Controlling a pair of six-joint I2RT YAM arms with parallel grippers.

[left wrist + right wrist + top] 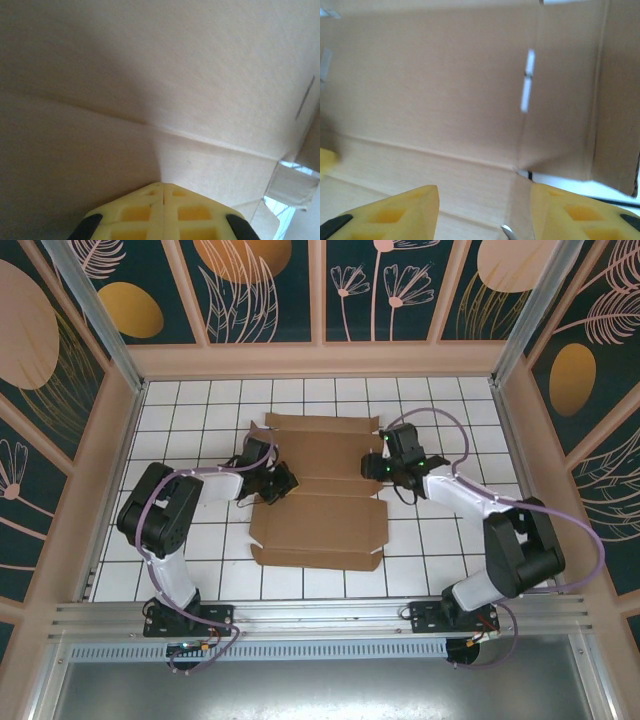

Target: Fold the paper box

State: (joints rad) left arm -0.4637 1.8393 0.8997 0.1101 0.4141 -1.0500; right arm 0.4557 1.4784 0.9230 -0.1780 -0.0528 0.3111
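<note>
Free tiled floor (pixel 200 400) apparently rings the paper box (pixel 320 525).

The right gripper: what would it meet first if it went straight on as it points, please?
Probably the paper box: the right gripper, jaws open, faces its panel by a crease; depth is unclear.

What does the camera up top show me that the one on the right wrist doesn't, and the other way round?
From above: the whole paper box spread out on the white tiled table, with both arms reaching in, the left hand over its left side and the right hand at its right side. From the right wrist: a close look at yellow fingers standing apart, a narrow slit in the cardboard and a crease line. Both show the brown cardboard with the right hand over it.
</note>
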